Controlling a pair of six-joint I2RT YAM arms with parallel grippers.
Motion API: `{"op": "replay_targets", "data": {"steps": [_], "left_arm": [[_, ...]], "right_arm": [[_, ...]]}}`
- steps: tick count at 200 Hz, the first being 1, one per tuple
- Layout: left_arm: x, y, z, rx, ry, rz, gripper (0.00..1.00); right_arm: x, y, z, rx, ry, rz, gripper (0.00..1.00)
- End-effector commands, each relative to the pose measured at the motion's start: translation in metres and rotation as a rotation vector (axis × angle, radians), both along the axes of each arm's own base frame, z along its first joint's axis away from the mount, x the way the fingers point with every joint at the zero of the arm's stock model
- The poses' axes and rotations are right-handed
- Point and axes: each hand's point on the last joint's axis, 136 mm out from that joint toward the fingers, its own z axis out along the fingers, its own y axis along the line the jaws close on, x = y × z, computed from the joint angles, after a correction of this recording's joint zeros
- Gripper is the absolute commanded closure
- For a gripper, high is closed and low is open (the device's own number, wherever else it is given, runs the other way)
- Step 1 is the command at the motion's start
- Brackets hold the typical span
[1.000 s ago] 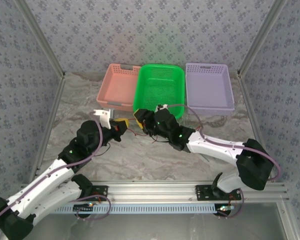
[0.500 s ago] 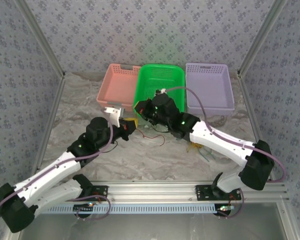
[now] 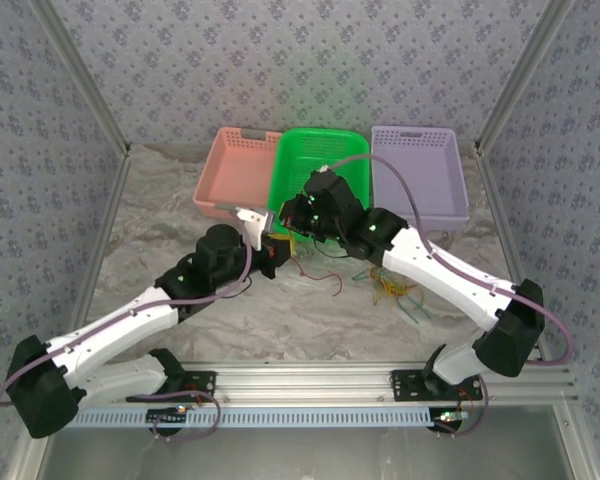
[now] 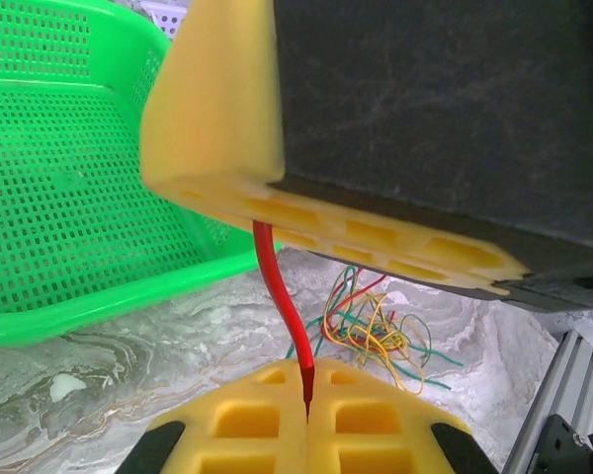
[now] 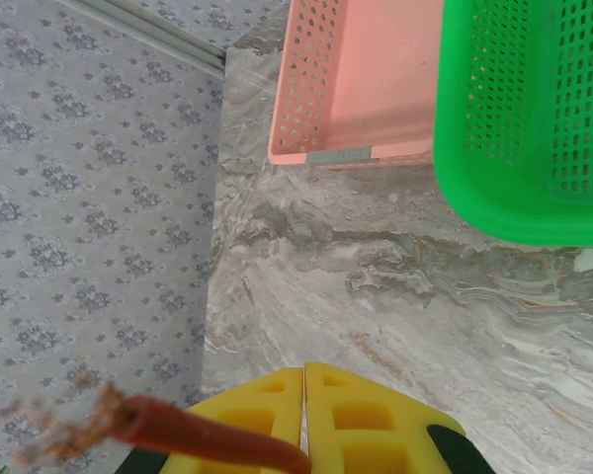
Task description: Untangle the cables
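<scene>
A red cable [image 4: 277, 276] runs taut between my two grippers. My left gripper [image 4: 306, 380] is shut on its lower end, and my right gripper [image 5: 304, 371] is shut on the other end [image 5: 203, 434], whose frayed tip sticks out to the left. In the top view the left gripper [image 3: 276, 250] and the right gripper [image 3: 290, 220] sit close together in front of the green basket [image 3: 350, 165], with a loose red cable [image 3: 322, 276] trailing on the table below them. A tangle of yellow, red and green cables [image 3: 395, 290] lies to the right, and also shows behind my left gripper [image 4: 376, 331].
Three baskets stand in a row at the back: pink [image 3: 235, 170], green, and purple [image 3: 420, 175]. The green basket [image 4: 69, 197] is just left of my left gripper. The pink basket [image 5: 366, 79] and the side wall [image 5: 89, 197] lie ahead of my right gripper.
The left gripper has moved right, and the right gripper back toward the green basket. The right gripper has shut on the red cable. The right arm has lifted and no longer hides the tangle in the top view.
</scene>
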Motion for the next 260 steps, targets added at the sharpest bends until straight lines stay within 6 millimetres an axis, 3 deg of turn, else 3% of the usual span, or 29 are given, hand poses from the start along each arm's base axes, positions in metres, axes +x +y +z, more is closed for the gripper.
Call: {"op": "replay_targets", "data": {"steps": [1, 14, 50, 83, 131, 196, 248, 260], "left_arm": [[-0.022, -0.014, -0.022, 0.068, 0.060, -0.112, 1.00], [-0.023, -0.015, -0.023, 0.071, 0.061, -0.115, 0.99], [-0.020, -0.014, -0.020, 0.067, 0.049, -0.097, 0.85], [-0.021, -0.008, -0.011, 0.076, 0.021, -0.086, 0.52], [-0.029, 0.014, 0.025, 0.025, -0.053, -0.056, 0.31], [-0.015, 0.003, 0.020, 0.116, 0.011, -0.097, 0.36], [0.003, 0.002, 0.032, 0.102, 0.006, -0.046, 0.72], [0.004, 0.003, 0.034, 0.098, 0.006, -0.042, 0.87]], "right_arm": [[0.012, -0.002, 0.053, 0.092, -0.116, -0.009, 1.00], [0.013, -0.006, 0.057, 0.092, -0.120, -0.012, 1.00], [0.008, -0.005, 0.058, 0.100, -0.113, 0.014, 1.00], [0.005, -0.009, 0.055, 0.095, -0.112, 0.012, 1.00], [0.002, -0.012, 0.059, 0.081, -0.128, 0.037, 1.00], [-0.005, -0.003, 0.059, 0.091, -0.126, 0.077, 1.00], [-0.012, -0.001, 0.055, 0.083, -0.119, 0.092, 1.00], [-0.012, -0.001, 0.053, 0.078, -0.117, 0.095, 1.00]]}}
